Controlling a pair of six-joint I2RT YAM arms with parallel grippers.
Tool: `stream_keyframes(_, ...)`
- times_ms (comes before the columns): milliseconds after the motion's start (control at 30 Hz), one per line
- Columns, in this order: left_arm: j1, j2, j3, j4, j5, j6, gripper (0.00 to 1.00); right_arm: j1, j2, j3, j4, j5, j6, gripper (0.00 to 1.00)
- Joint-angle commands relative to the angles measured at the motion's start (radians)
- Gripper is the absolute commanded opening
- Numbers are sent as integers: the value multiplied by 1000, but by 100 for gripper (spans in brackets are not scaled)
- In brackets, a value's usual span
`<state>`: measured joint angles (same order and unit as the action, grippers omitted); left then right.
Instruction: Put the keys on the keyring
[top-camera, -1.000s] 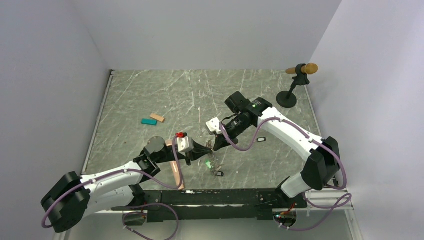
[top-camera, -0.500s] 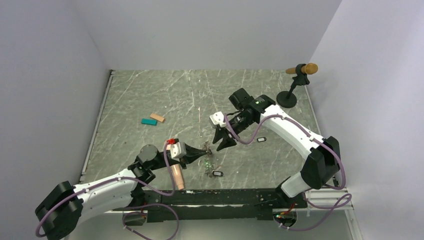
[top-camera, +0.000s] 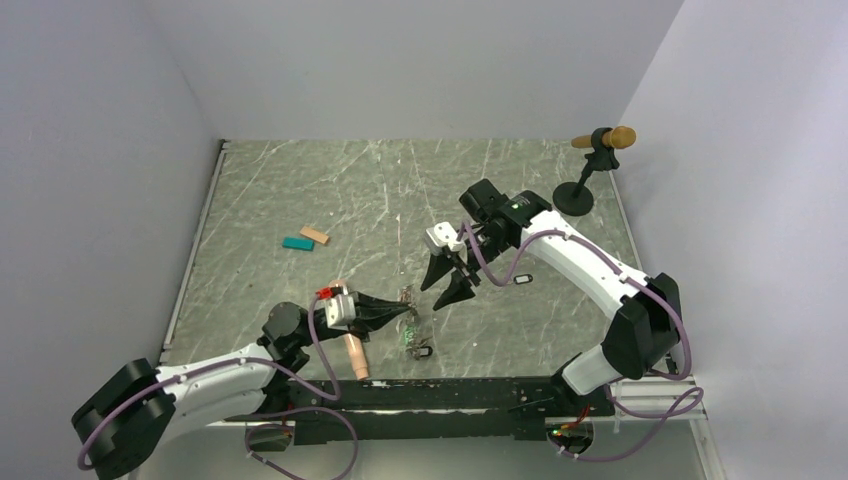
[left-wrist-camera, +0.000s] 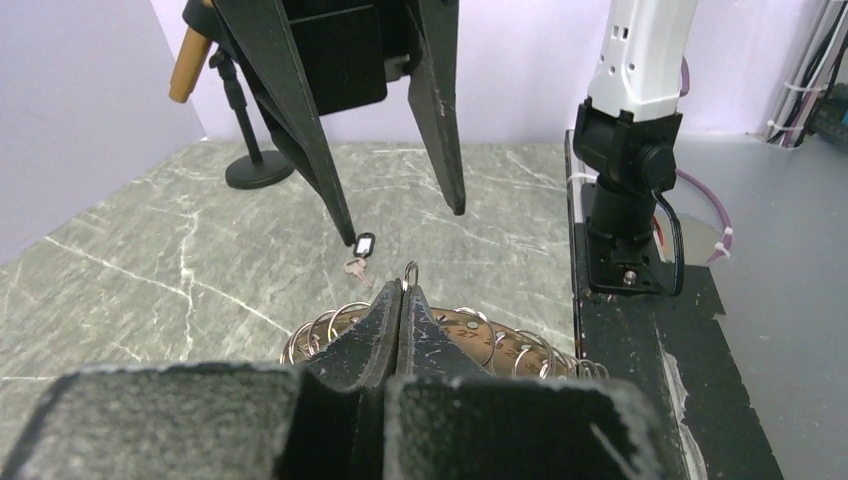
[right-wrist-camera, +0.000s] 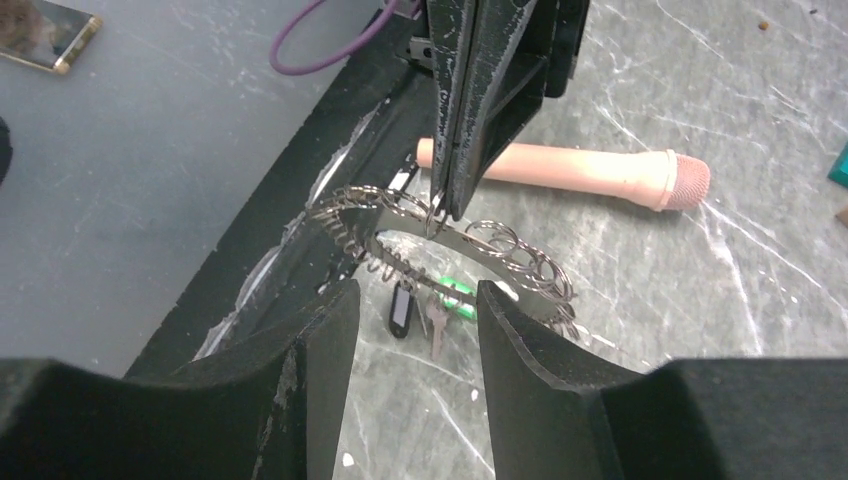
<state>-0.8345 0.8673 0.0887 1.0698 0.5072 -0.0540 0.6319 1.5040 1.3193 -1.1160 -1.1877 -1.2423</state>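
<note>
- Left gripper (top-camera: 403, 312) reaches in low from the near-left, its arm stretched along the table. Its black fingers (left-wrist-camera: 385, 330) are pressed together on a small loop of the thin dark-grey metal keyring (right-wrist-camera: 450, 238).
- Right gripper (top-camera: 434, 294) hangs just beyond and above the left one, tilted down toward the near-left. Its jaws are parted with nothing between them.
- The keyring dangles from the left fingertips, and its band of small split rings curves underneath.
- A green-headed key (right-wrist-camera: 457, 296) and a black-headed key (right-wrist-camera: 400, 310) hang from the band. I cannot tell whether they touch the table.
- Another black-tagged key (top-camera: 522, 279) lies loose on the grey marbled table (top-camera: 300, 180), near the right gripper on its right side.
- A peach cylinder (top-camera: 352, 355) lies under the left wrist, beside the keyring.
- The black rail (top-camera: 450, 392) along the near edge is close to the keyring.
- The table runs on toward the far wall, with teal and tan blocks (top-camera: 305, 240) to the left and a black stand (top-camera: 575, 195) in the far-right corner.
</note>
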Motion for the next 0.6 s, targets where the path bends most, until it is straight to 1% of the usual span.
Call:
stream_keyframes(0, 4, 52, 8, 234, -9, -68, 0, 13, -27, -15, 30, -99, -6, 50)
stream_keyframes(200, 5, 108, 32, 248, -28, -112, 0, 18, -26, -28, 80, -104, 54, 47)
stream_keyframes(567, 4, 93, 35, 236, -60, -137, 0, 43, -7, -49, 162, -86, 141, 39)
